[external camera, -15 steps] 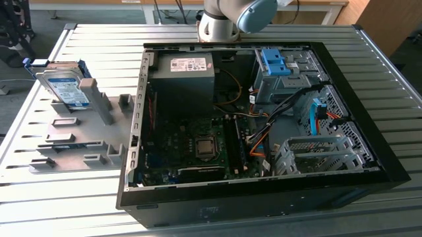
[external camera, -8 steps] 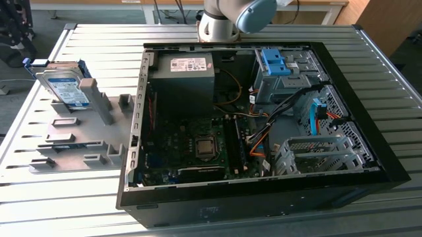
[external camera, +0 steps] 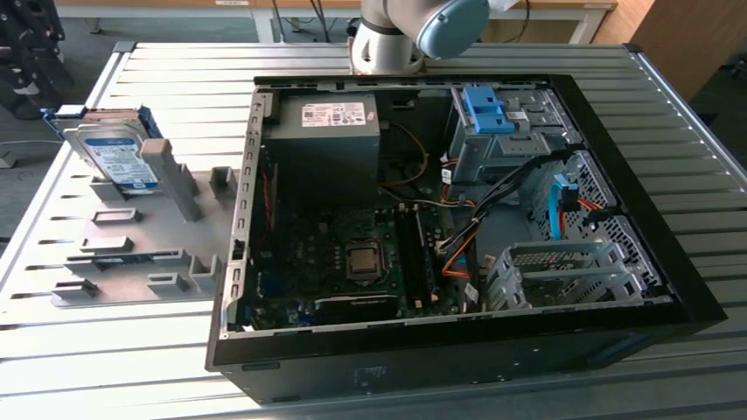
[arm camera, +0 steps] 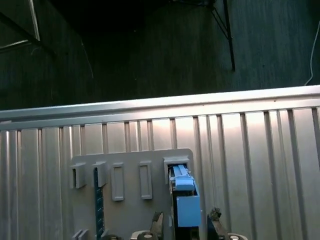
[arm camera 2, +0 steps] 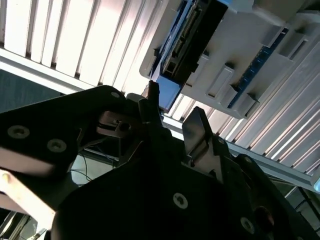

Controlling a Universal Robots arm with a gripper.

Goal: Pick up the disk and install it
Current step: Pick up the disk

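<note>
silver metal disk [external camera: 114, 156], ribbed metal table [external camera: 187, 79]

The silver-grey cylindrical metal arm joint [external camera: 387, 45] carries a rounded pale-blue plastic end cap [external camera: 453, 22]. In the second wrist view, the matte black angular gripper [arm camera 2: 172, 102] has a blocky housing dotted with round silver screw heads [arm camera 2: 180, 200]. Its two dark, flat, tapered fingers [arm camera 2: 196, 127] stand apart with a clear gap between them.
</note>
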